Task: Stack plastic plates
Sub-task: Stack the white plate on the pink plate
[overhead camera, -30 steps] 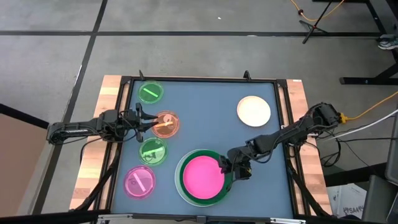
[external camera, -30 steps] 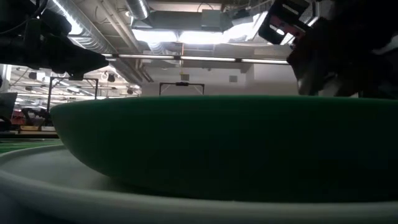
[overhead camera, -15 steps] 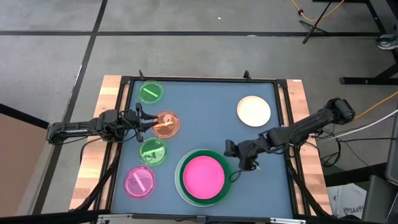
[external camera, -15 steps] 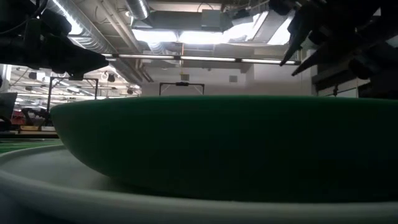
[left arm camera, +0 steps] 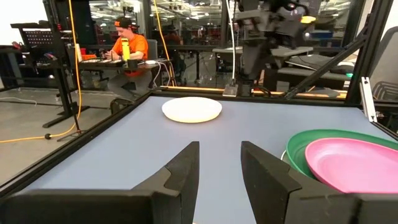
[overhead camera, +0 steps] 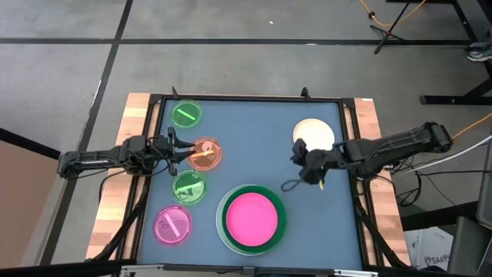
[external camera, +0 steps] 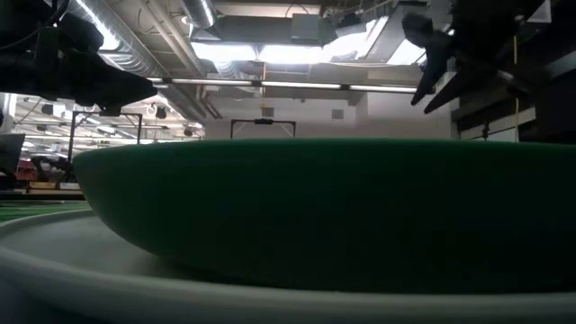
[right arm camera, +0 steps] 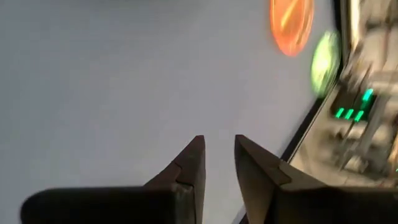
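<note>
A pink plate (overhead camera: 250,218) lies in a dark green plate (overhead camera: 280,219), which lies on a white plate (overhead camera: 221,231) near the table's near edge. A cream plate (overhead camera: 315,135) lies flat at the far right. On the left lie two translucent green plates (overhead camera: 185,115) (overhead camera: 188,185), an orange plate (overhead camera: 204,153) and a magenta plate (overhead camera: 172,225). My right gripper (overhead camera: 296,154) hangs open and tilted down over the bare mat, just beside the cream plate. At the table's left my left gripper (left arm camera: 219,165) stands open and level by the orange plate, with nothing between its fingers.
The blue mat (overhead camera: 254,146) is bordered by a black frame (overhead camera: 347,131) on a wooden table. Bare mat lies between the stack and the cream plate. A person in an orange shirt (left arm camera: 127,53) sits at a desk beyond the table.
My right gripper has left the right rim of the pink plate, risen, and gone toward the table's far edge, up to the cream plate, rolling and tipping as it went. The pink plate stays lying in the dark green plate.
</note>
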Controlling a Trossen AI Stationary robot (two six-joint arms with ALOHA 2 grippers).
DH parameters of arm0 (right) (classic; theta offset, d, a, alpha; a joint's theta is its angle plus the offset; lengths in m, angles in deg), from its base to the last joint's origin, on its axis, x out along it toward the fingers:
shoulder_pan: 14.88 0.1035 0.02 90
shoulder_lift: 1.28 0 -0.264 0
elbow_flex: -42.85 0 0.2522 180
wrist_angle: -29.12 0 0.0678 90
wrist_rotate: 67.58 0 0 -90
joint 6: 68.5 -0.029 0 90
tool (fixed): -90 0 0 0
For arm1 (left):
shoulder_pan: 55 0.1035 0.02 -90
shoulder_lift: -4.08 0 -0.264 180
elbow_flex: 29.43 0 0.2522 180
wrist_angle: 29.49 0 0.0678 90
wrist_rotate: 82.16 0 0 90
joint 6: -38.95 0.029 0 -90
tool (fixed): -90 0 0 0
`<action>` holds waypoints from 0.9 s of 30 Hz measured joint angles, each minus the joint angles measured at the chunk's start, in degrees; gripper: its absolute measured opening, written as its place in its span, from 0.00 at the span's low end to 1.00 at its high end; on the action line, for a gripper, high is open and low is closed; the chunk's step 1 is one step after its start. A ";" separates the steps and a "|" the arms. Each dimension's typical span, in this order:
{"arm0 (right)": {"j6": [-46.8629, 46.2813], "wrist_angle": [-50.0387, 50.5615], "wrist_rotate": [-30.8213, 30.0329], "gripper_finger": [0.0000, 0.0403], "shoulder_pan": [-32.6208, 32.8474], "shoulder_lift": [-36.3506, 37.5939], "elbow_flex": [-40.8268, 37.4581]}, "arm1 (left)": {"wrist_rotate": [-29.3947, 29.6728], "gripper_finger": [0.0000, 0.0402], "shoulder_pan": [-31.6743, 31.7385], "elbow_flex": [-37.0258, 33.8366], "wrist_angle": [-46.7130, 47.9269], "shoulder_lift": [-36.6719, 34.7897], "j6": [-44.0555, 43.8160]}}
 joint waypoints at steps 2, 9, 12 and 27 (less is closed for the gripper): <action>-1.98 1.64 0.02 0.19 -2.91 0.85 0.00 | -0.02 0.28 -0.01 -0.02 0.00 0.02 0.00; -10.62 9.85 0.08 0.19 -13.79 1.42 0.00 | -0.02 0.28 0.00 0.00 0.00 0.01 0.01; -14.51 13.11 0.76 0.19 -18.46 1.42 0.00 | -0.02 0.28 0.00 0.00 0.00 0.00 0.02; -26.04 15.06 18.56 0.19 -32.56 1.12 0.00 | -0.02 0.28 0.00 -0.02 0.00 0.00 0.00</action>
